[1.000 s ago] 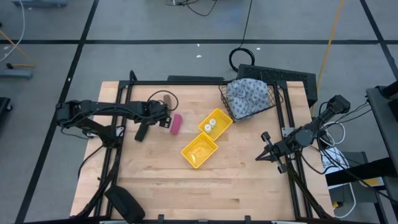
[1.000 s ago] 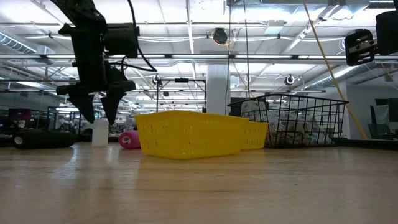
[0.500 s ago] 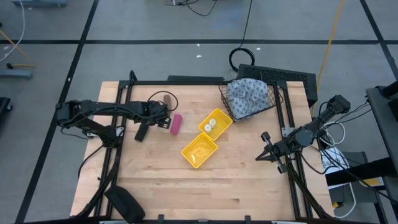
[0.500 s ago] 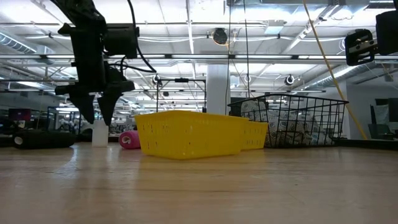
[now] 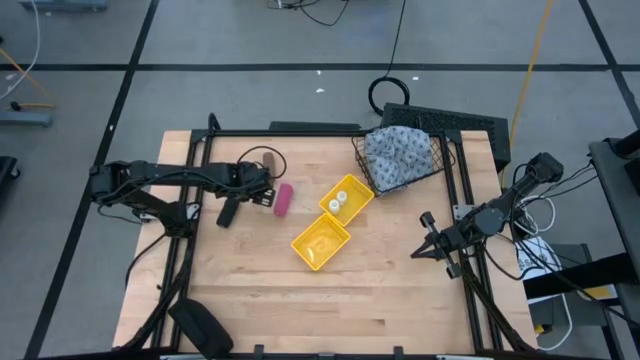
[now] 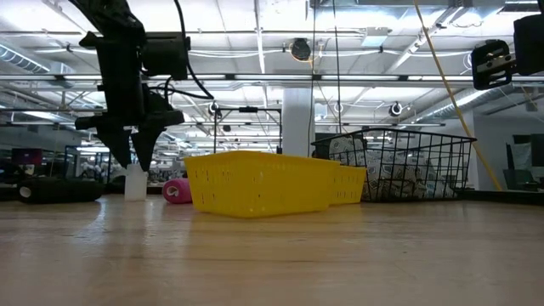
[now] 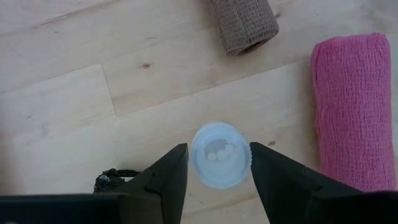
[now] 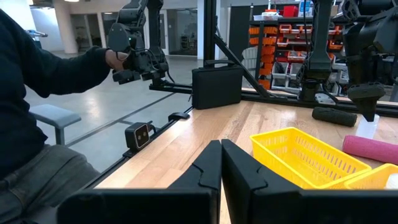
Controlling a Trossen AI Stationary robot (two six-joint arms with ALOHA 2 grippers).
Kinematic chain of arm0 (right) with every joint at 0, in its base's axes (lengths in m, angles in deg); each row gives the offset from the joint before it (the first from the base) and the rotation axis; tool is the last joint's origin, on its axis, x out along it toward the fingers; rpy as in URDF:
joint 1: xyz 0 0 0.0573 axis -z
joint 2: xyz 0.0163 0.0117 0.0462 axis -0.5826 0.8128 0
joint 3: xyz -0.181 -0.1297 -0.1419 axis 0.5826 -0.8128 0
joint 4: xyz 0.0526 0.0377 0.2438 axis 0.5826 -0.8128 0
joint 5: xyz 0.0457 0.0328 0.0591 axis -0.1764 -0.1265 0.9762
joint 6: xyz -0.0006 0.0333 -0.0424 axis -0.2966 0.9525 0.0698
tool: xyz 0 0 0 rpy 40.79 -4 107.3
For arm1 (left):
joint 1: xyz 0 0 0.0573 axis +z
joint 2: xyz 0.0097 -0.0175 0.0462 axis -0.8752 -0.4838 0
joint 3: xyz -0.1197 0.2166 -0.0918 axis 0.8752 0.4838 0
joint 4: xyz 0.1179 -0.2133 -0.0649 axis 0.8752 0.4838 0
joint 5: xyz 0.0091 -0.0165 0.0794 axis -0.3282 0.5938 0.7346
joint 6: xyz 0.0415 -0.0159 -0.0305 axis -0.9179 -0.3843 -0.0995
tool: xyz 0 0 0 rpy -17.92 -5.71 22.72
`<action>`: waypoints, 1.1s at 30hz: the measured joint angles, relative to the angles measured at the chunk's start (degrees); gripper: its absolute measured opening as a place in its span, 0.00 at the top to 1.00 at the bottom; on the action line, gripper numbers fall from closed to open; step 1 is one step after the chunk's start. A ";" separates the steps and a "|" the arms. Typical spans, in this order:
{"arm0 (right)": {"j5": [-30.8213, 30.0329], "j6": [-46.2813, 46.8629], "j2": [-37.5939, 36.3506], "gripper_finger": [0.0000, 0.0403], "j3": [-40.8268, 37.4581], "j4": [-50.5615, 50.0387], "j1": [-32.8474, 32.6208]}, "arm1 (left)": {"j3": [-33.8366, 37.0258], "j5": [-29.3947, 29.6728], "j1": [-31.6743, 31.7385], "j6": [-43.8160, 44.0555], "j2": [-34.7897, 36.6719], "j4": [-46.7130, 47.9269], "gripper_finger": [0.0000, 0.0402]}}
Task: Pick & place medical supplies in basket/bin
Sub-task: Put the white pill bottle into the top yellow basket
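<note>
The left gripper (image 7: 214,163) has narrow fingers around the small white bottle (image 7: 219,154) standing on the table's left part, near the pink roll (image 7: 353,106). The bottle seems light, stiff and slippery; better grip its sides below the cap

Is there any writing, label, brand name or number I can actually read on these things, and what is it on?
None can be read.
White bottle between the left claw's fingers: plain cap, no label in sight.
Pink roll and brown roll: bare fabric, no print.
Yellow bin: no markings.
Cloth bundle in the wire basket: a pattern only, not letters.
Shelves in the room behind: any labels too small to read.
</note>
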 joint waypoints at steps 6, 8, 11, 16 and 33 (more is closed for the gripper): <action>0.00 0.01 -0.02 1.00 -0.01 0.00 -0.02 | 0.00 0.00 0.00 0.53 0.00 -0.02 0.56; 0.00 0.00 -0.02 1.00 -0.02 0.00 0.00 | 0.00 0.00 0.00 0.98 0.00 0.00 0.56; 0.00 0.01 -0.01 1.00 -0.02 0.00 -0.01 | 0.00 0.00 0.00 1.13 0.00 -0.01 0.56; 0.00 0.02 -0.02 1.00 0.00 0.00 0.00 | 0.00 0.01 0.00 1.37 0.00 -0.01 0.56; 0.00 0.00 -0.01 1.00 0.00 0.00 0.00 | 0.00 0.95 0.00 -0.01 0.00 -0.11 0.37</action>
